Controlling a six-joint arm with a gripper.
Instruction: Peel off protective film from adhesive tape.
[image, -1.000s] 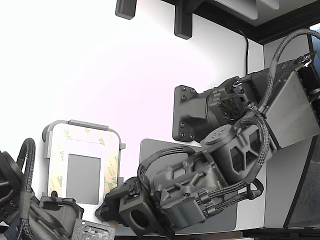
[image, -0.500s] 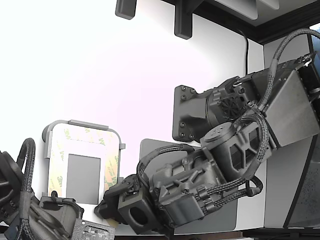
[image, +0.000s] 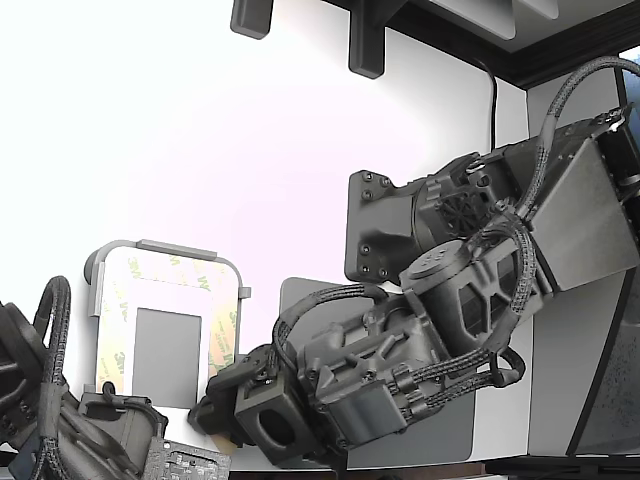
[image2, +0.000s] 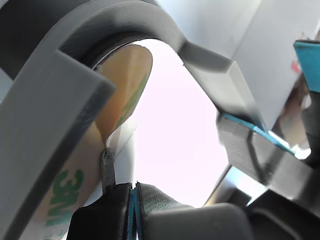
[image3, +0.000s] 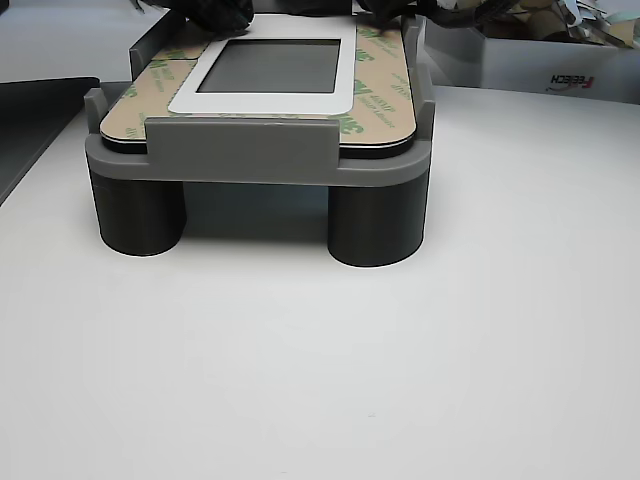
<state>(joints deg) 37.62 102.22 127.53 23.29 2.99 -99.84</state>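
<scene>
Since a second ago my arm (image: 420, 330) has crept lower and toward the exterior view's left, bringing the gripper (image: 222, 400) down at the near corner of the grey tray (image: 165, 247). On the white worktop (image3: 400, 380) that tray carries the adhesive tape (image3: 380, 95). Just ahead of the jaws, the wrist view shows a corner of the protective film (image2: 120, 85) curled up, and they look closed beside its edge, so I judge the peel just begun; next calls for a grip on it, then a slow pull back along the strip.

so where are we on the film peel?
Early. Done: gripper has reached the tray corner. In hand: its closed tips sit beside a lifted corner of the protective film. Left: nearly all of it; the 3M-printed liner lies flat around the grey window.
</scene>
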